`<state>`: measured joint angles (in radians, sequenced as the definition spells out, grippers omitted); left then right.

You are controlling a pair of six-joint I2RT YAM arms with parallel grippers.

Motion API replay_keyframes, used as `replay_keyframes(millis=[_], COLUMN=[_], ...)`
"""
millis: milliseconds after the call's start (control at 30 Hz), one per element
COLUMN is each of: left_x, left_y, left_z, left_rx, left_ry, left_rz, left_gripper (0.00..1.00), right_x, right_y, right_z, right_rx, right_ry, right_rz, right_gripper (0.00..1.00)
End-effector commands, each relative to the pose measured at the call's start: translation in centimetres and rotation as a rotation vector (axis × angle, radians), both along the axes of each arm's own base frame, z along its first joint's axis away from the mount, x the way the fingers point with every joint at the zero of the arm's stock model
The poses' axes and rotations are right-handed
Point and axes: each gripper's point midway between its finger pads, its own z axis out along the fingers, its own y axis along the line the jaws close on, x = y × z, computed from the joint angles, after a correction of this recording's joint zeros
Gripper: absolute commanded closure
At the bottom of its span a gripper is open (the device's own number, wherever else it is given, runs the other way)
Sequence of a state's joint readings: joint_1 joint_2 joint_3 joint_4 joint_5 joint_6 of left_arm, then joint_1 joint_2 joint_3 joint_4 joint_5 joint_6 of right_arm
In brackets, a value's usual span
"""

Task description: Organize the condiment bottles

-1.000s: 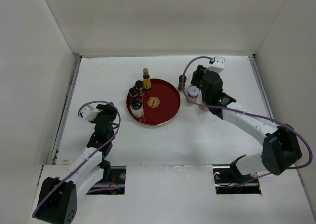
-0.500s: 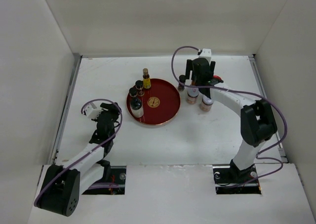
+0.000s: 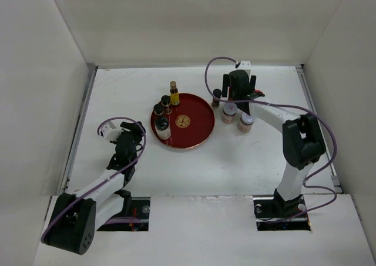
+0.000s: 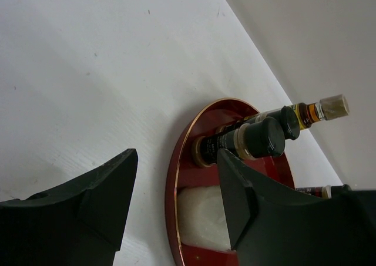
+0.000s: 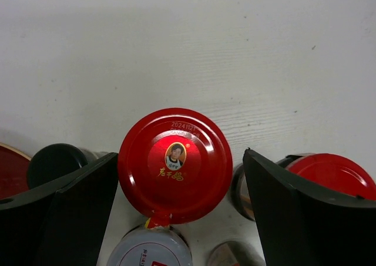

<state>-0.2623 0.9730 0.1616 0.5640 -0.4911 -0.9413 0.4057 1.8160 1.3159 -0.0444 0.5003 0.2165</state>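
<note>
My right gripper [image 3: 238, 93] is open and straddles a red-lidded jar [image 5: 175, 163]; there is a gap at its right finger [image 5: 305, 213]. A second red-lidded jar [image 5: 332, 175] stands just right of it [image 3: 257, 94]. Two white-lidded jars [image 3: 229, 112] [image 3: 247, 122] and a small black-capped bottle [image 3: 216, 96] stand close by. On the round dark-red tray [image 3: 197, 116] stand a white-bodied black-capped bottle [image 3: 161, 126] and a dark bottle [image 3: 166, 104], with a yellow-labelled bottle [image 3: 174, 93] at its far rim. My left gripper [image 3: 130, 134] is open and empty, left of the tray.
White walls enclose the table on the left, back and right. In the left wrist view the tray rim [image 4: 176, 178] lies between my open fingers [image 4: 88, 213], with the dark bottles [image 4: 247, 140] beyond it.
My right arm has turned and come down at the far side of the jar cluster, and the gripper now sits over the red-lidded jar. My left gripper has shifted only slightly.
</note>
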Motion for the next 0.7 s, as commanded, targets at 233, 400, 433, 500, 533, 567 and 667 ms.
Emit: replay_keyframes(millis=[233,400,433,500,533,567,667], left_x=[0.5,0.6,0.6,0.6,0.6,0.6,0.6], left_y=[0.1,-0.2,-0.1,0.0,0.0,-0.1,-0.3], left_z=[1.4,1.3,1.4,1.3,1.2,1.1,1.7], left_rx=[-0.037,-0.040,-0.037,-0.037,-0.036,-0.038,-0.041], left_ry=[-0.062,-0.057,-0.059,-0.057,-0.053,-0.051,-0.072], left_rz=[0.003,-0.010,-0.006,-0.001,-0.001,-0.006,-0.016], left_gripper=[0.45,0.45,0.45,0.45,0.45,0.45,0.45], right_x=[1.5,1.7,1.8,1.9,1.9,2.0,2.4], right_y=[1.0,0.3,0.1,-0.2,-0.4,-0.5,-0.9], right_z=[-0.9,1.4,2.5,4.1,5.0,5.8,8.5], right_rx=[0.045,0.072,0.077,0.083,0.087,0.093,0.108], right_ry=[0.009,-0.080,-0.113,-0.161,-0.186,-0.210,-0.289], right_rz=[0.022,-0.018,-0.026,-0.041,-0.048,-0.052,-0.060], right_gripper=[0.15,0.36,0.39,0.43,0.44,0.45,0.46])
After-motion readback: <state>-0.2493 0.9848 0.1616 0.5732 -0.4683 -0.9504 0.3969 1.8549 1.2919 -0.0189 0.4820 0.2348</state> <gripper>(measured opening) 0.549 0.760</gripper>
